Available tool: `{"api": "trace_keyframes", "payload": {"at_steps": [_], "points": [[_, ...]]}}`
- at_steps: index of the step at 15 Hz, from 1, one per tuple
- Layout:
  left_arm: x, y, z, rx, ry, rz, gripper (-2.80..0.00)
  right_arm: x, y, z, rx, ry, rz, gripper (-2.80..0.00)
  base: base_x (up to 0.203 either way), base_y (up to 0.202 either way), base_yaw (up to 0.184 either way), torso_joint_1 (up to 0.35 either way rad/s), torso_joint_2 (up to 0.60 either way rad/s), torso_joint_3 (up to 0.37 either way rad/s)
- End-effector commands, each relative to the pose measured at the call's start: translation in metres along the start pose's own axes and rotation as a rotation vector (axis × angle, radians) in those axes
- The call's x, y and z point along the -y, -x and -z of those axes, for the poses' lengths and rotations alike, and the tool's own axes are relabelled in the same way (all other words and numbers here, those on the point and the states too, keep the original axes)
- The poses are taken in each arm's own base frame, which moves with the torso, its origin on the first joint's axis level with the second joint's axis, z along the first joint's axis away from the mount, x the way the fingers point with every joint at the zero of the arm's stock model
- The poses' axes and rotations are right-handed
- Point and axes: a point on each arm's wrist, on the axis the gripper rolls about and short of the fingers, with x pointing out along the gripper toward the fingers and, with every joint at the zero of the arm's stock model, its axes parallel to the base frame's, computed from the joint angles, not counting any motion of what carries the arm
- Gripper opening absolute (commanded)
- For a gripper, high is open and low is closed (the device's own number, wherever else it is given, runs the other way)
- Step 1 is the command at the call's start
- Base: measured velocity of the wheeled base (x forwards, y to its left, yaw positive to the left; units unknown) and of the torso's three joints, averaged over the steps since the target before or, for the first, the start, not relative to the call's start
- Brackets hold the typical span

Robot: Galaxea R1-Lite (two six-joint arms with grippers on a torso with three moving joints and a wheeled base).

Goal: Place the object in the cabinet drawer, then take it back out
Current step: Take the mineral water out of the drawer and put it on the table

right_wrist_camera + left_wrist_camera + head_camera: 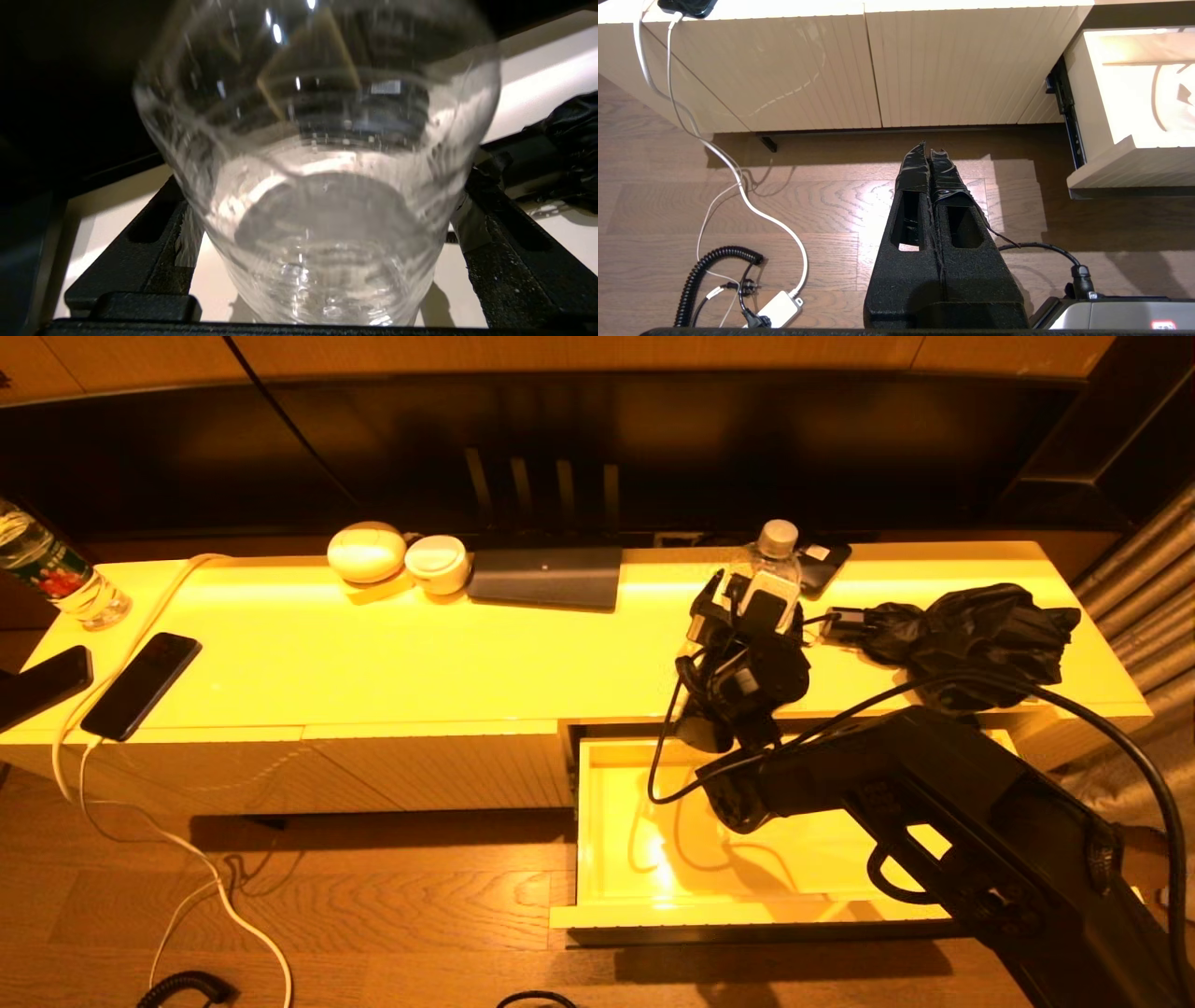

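Observation:
A clear water bottle (773, 565) with a white cap stands upright on the cabinet top, just behind the open cabinet drawer (597, 821). My right gripper (754, 602) is open, with a finger on each side of the bottle's lower body. In the right wrist view the bottle (317, 186) fills the space between the spread fingers (486, 242) of that gripper (327, 214). The drawer's glossy inside holds nothing I can see. My left gripper (929, 151) is shut and hangs low over the wooden floor, left of the drawer front (1125, 165).
A crumpled black bundle (980, 625) lies right of the bottle and a dark phone (823, 565) behind it. A dark flat box (546, 577) and two white round cases (366, 553) sit at the back. Two phones (140, 683), a cable and another bottle (51, 569) are far left.

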Motion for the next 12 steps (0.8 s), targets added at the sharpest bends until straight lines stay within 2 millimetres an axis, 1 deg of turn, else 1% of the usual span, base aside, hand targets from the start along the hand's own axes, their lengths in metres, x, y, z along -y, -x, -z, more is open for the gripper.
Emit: {"api": "trace_keyframes", "payload": {"at_steps": [1,2,6,7,8,10,12], "points": [[0.000,0.000,0.000,-0.001,0.000,0.000,-2.80,-0.005,-0.005,-0.029,0.036,-0.050,0.008,0.00,0.000,0.000,0.000,0.000,0.00,0.000],[0.000,0.000,0.000,-0.001,0.000,0.000,-2.80,-0.005,-0.006,-0.034,0.042,-0.055,0.009,0.00,0.000,0.000,0.000,0.000,0.00,0.000],[0.000,0.000,0.000,-0.001,0.000,0.000,-2.80,-0.007,-0.016,-0.087,0.103,-0.134,0.017,0.00,0.000,0.000,0.000,0.000,0.00,0.000],[0.000,0.000,0.000,-0.001,0.000,0.000,-2.80,-0.006,-0.017,-0.094,0.112,-0.144,0.017,0.00,0.000,0.000,0.000,0.000,0.00,0.000],[0.000,0.000,0.000,-0.001,0.000,0.000,-2.80,-0.006,-0.019,-0.108,0.130,-0.158,0.015,0.00,0.000,0.000,0.000,0.000,0.00,0.000],[0.000,0.000,0.000,-0.001,0.000,0.000,-2.80,-0.004,-0.022,-0.132,0.167,-0.163,0.000,0.00,0.000,0.000,0.000,0.000,0.00,0.000],[0.000,0.000,0.000,-0.001,0.000,0.000,-2.80,-0.001,-0.025,-0.160,0.206,-0.148,-0.009,0.00,0.000,0.000,0.000,0.000,0.00,0.000]]}}
